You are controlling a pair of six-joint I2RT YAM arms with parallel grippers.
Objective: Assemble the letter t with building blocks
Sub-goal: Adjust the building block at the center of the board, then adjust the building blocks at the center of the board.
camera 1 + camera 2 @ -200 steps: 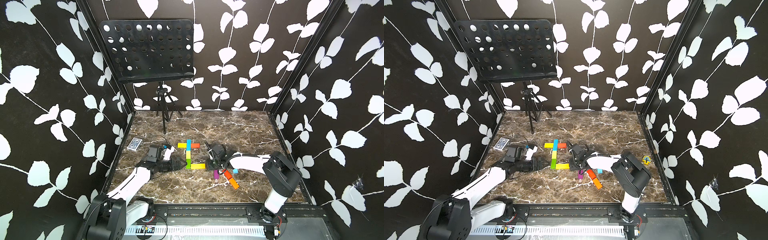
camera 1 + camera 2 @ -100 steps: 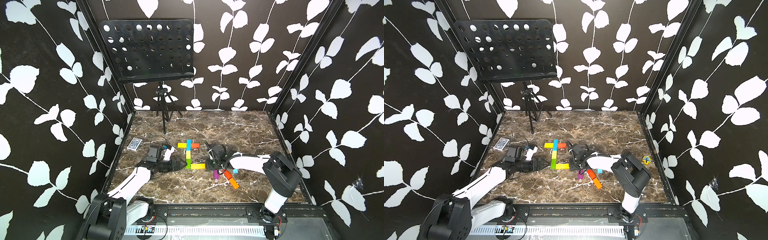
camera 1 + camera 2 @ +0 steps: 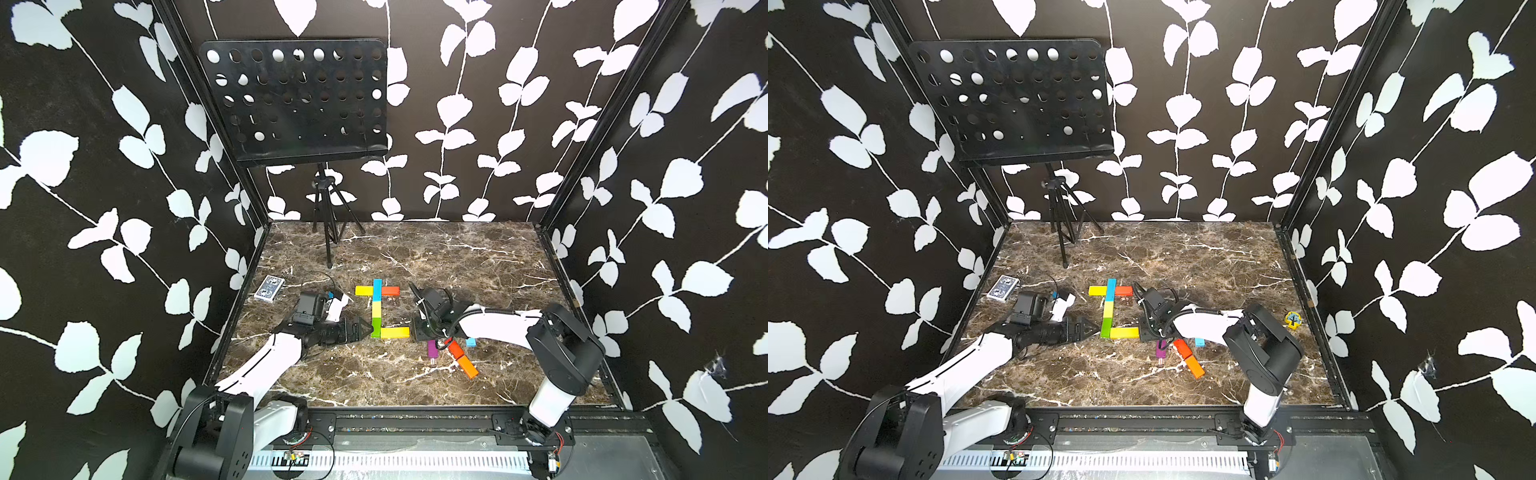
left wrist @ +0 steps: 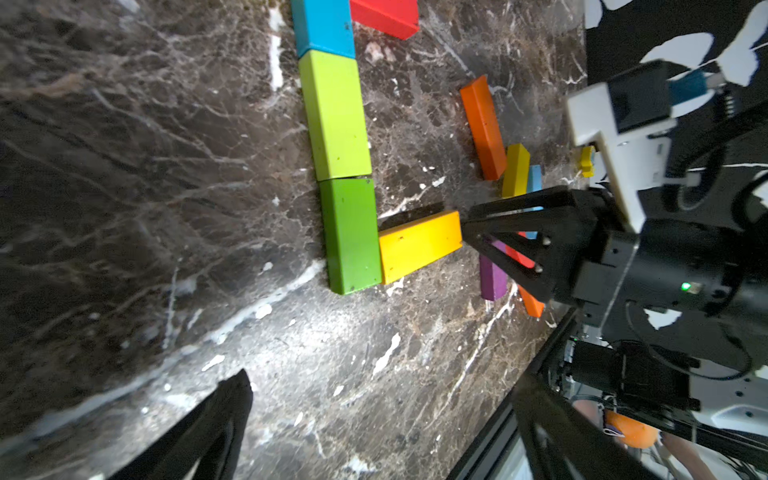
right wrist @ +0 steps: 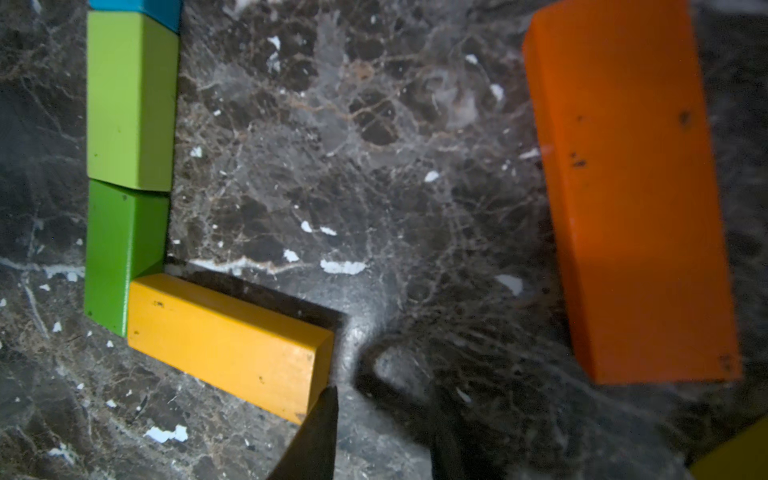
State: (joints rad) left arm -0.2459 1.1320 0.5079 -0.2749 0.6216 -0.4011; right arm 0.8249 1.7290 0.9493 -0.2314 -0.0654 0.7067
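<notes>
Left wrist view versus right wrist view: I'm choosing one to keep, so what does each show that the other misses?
Left wrist only: the right gripper's body, a purple block, a red block.
Right wrist only: nothing new, just a closer yellow block.
Both: yellow block touching the dark green block, lime block, cyan block, an orange block, marble table.

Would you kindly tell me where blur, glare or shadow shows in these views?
Right wrist view: the orange block is soft, out of focus, and the yellow block casts a hard dark shadow. Left wrist view: glare brightens the marble tabletop beside the dark green block. Both top views: sharp.
</notes>
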